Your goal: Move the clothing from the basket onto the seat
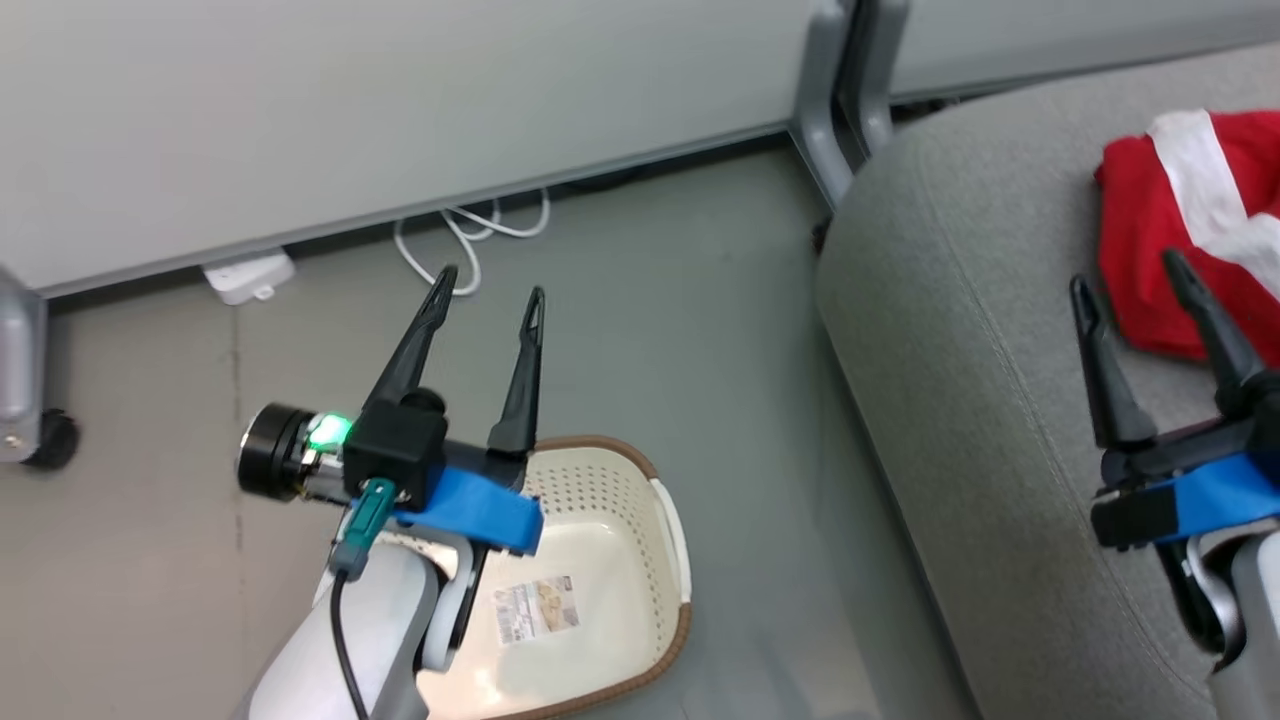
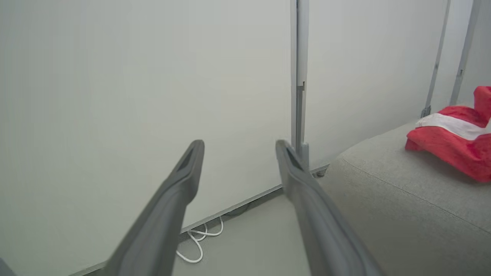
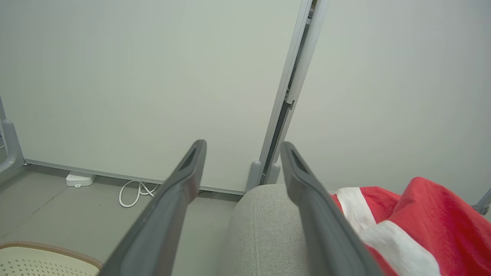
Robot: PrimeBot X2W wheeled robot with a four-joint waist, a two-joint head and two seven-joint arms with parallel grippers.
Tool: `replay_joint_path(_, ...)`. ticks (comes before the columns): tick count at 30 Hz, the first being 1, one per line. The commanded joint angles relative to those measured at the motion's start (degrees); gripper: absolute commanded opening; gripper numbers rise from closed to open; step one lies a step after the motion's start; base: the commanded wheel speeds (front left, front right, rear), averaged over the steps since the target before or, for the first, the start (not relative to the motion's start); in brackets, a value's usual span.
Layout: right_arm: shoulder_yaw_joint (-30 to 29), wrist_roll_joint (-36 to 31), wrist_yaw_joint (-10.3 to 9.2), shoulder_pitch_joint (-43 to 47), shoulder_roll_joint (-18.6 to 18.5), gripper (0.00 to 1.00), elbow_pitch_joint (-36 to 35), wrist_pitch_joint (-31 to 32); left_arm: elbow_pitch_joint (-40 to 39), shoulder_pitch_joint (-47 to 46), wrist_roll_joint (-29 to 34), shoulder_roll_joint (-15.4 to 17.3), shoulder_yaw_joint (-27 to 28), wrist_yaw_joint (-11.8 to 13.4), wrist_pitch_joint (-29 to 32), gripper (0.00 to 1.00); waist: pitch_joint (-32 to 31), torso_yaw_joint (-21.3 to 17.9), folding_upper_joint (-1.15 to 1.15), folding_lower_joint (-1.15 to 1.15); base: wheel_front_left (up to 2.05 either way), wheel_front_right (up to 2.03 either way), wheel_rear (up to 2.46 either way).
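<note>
The cream basket (image 1: 600, 560) with its brown rim sits on the floor at the bottom of the head view, with no garment inside, just a label on its bottom. My left gripper (image 1: 490, 285) hovers above its far end, open and holding nothing. Red clothing with white stripes (image 1: 1190, 215) lies in a heap on the grey seat (image 1: 960, 350) at the right. My right gripper (image 1: 1125, 270) stands open just in front of that heap, over the seat. The clothing (image 2: 456, 134) appears on the seat (image 2: 402, 207) in the left wrist view, and the clothing (image 3: 418, 222) lies beside my right fingers (image 3: 318, 214).
Pale partition panels (image 1: 350, 110) stand behind the floor, joined by a grey post (image 1: 835, 90). A white cable (image 1: 470, 235) and a small white box (image 1: 245, 277) lie at the panel's foot. A caster wheel (image 1: 50, 440) shows at far left. Grey floor lies between basket and seat.
</note>
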Motion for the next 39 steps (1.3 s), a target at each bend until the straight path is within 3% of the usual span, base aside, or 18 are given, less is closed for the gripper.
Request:
replay_joint_path(1, 0.16, -0.32, 0.01, 1.66, 0.49, 1.00, -0.02, 0.01, -0.50, 1.60, 0.56, -0.36, 1.27, -0.38, -0.14, 1.00, -2.87, 2.93, 0.00, 0.01, 0.00, 0.00, 0.00)
replay_joint_path(13, -2.53, -0.76, 0.01, 11.73, 5.02, 1.00, 0.09, 0.01, -3.39, 14.23, 4.37, -3.69, 12.54, -5.33, -0.14, 1.00, -10.12, 8.93, 0.00, 0.01, 0.00, 0.00, 0.00)
replay_joint_path(24, -2.21, -0.52, 0.01, 16.09, 8.94, 1.00, 0.33, 0.01, -4.29, 20.88, 8.11, -6.40, 19.10, -9.61, -0.14, 1.00, -12.23, 10.25, 0.00, 0.01, 0.00, 0.00, 0.00)
replay_joint_path(39, -3.43, 0.08, 0.01, 19.80, 12.70, 1.00, 2.13, 0.01, -2.89, 23.97, 9.86, -8.41, 23.13, -12.40, -0.14, 1.00, -13.76, 11.09, 0.00, 0.01, 0.00, 0.00, 0.00)
